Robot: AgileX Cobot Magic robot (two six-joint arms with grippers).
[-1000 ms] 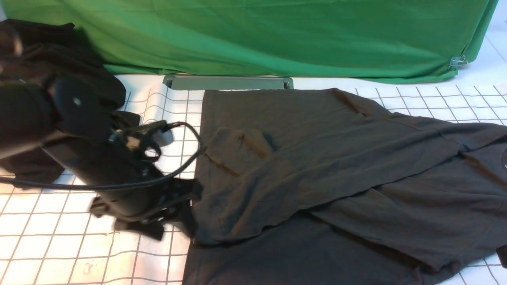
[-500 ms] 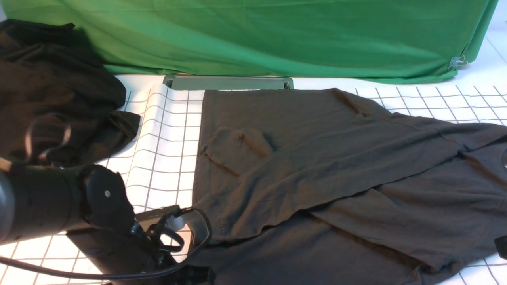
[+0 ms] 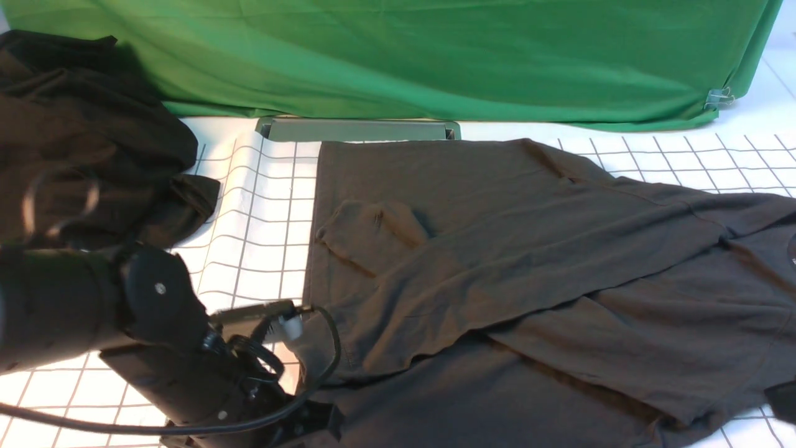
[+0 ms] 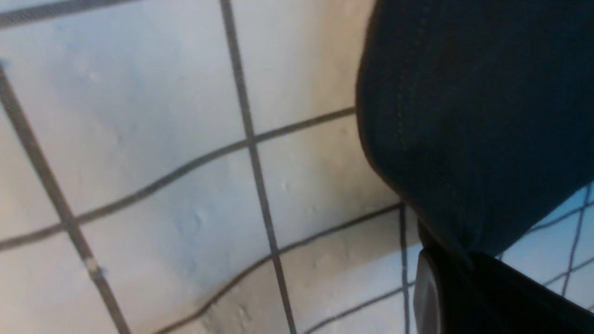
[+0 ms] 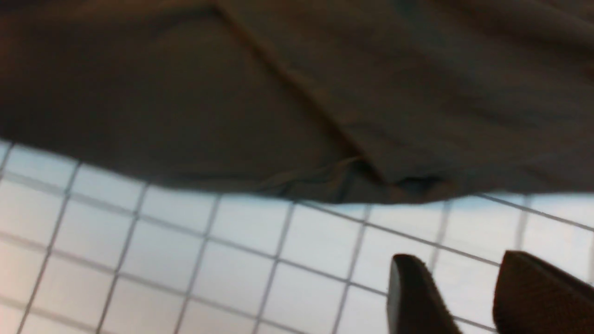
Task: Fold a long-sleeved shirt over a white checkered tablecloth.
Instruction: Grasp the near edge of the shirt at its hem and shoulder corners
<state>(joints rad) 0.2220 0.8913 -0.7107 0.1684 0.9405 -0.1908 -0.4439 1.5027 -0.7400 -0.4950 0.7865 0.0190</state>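
The long-sleeved shirt (image 3: 497, 249) lies spread on the white checkered tablecloth (image 3: 261, 205), dark charcoal, with one sleeve folded across its body. My left gripper (image 3: 311, 426) is low at the shirt's near left corner. In the left wrist view this left gripper (image 4: 457, 253) is shut on the stitched hem of the shirt (image 4: 464, 116), which hangs a little above the tablecloth (image 4: 139, 139). My right gripper (image 5: 464, 278) stands open over the bare tablecloth (image 5: 185, 250), just off the edge of the shirt (image 5: 278, 93). In the front view only its dark tip (image 3: 785, 401) shows.
A black heap of cloth (image 3: 81, 137) lies at the back left, partly behind my left arm. A green cloth (image 3: 404, 56) hangs along the back, with a flat grey-green bar (image 3: 357, 129) at its foot and a metal clip (image 3: 718, 96) at its right end.
My left arm has come down from the shirt's left edge to its near left corner, and its jaws have shut on the hem. The shirt's body has not shifted.
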